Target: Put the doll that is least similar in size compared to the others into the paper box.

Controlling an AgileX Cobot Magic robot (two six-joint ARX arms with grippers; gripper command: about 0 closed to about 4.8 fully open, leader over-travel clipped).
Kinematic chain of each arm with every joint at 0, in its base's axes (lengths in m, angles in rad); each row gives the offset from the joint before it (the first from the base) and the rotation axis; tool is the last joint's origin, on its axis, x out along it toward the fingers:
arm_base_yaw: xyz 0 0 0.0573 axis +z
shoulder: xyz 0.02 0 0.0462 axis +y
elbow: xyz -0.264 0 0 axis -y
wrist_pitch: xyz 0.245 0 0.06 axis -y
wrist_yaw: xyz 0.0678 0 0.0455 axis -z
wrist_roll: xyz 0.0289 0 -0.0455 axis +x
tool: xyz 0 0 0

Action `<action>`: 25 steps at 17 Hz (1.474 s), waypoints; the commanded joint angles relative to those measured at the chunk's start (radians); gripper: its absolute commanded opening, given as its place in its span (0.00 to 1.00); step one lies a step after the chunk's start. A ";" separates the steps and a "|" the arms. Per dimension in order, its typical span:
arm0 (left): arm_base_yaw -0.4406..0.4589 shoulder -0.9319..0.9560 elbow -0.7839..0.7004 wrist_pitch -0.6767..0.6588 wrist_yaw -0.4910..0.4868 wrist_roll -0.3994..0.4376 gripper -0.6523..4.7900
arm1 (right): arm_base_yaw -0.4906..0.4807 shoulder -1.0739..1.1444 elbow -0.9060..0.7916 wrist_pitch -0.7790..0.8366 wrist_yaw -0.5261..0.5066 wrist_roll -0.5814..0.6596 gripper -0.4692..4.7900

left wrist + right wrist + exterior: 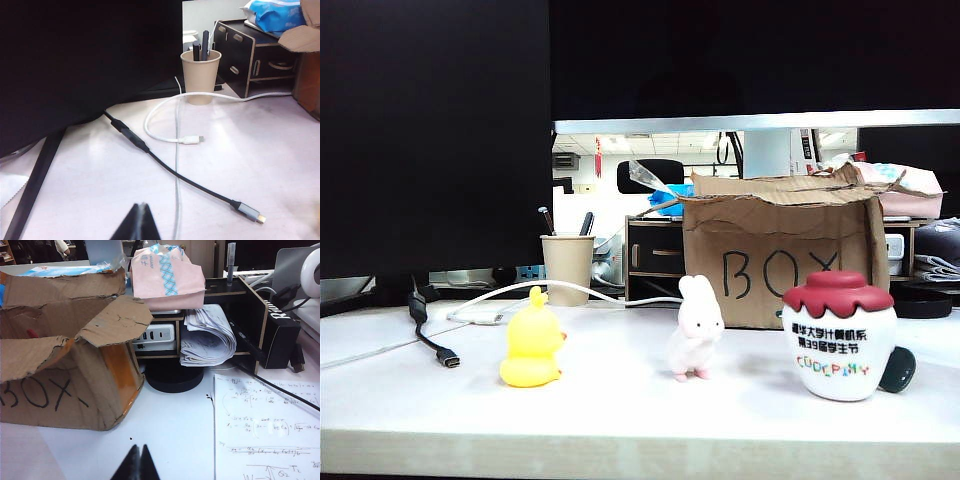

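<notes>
Low frontal exterior; wrist views share paper box (60, 365).

The doll (840, 338) is standing upright on the white surface (620, 410), at about four o'clock of the paper box (780, 260). A white rabbit (696, 329) and a yellow duck (532, 341) are sitting at its nine o'clock, well apart.

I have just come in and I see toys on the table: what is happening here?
Nothing is handled yet. The large white jar-shaped doll with the dark red lid stands on the white table, in front of the brown cardboard box marked "BOX". The left gripper and right gripper have their jaws shut and hold nothing.
</notes>
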 commanded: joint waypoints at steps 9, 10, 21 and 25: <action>-0.190 0.000 0.001 0.005 0.001 0.000 0.11 | 0.002 0.000 -0.003 0.019 -0.007 0.004 0.08; -0.254 0.000 0.001 0.005 0.001 0.000 0.11 | 0.003 0.000 -0.003 0.016 -0.015 0.005 0.08; -0.516 0.000 0.002 0.005 0.004 0.000 0.11 | 0.006 0.007 0.109 0.140 -0.704 0.713 0.09; -0.572 0.000 0.002 0.005 0.003 0.000 0.11 | 0.006 0.069 0.276 -0.097 -0.771 0.627 0.09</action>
